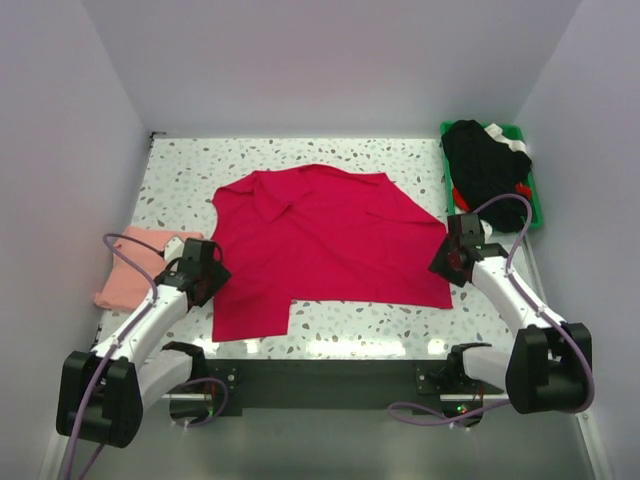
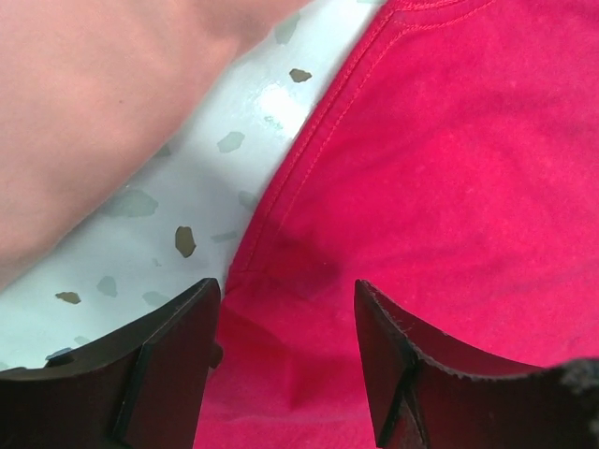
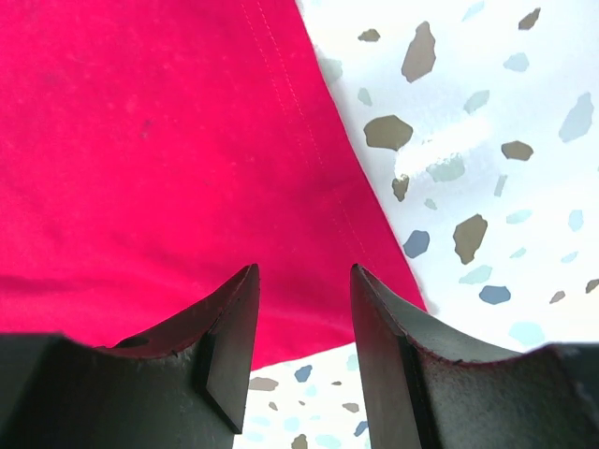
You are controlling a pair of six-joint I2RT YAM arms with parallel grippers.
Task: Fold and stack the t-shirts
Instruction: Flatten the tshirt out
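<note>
Shirts first: the red t-shirt [image 1: 330, 245] is spread mostly flat in the middle of the speckled table [image 1: 180, 165], a bit rumpled near the collar, with one flap reaching toward the near edge on the left. The pink t-shirt [image 1: 135, 268] lies folded in a flat square at the table's left edge, just beside the red one, and the left wrist view shows a strip of table between them. Left gripper [image 2: 285, 299] is low over the red shirt's left hem, jaws apart, nothing pinched, cloth lying flat under them. Right gripper [image 3: 304, 276] is the same deal at the shirt's near right corner: jaws spread over the hemmed edge, not holding anything. Green bin [image 1: 536, 205] at the far right corner has dark clothes [image 1: 485, 160] piled in it.
</note>
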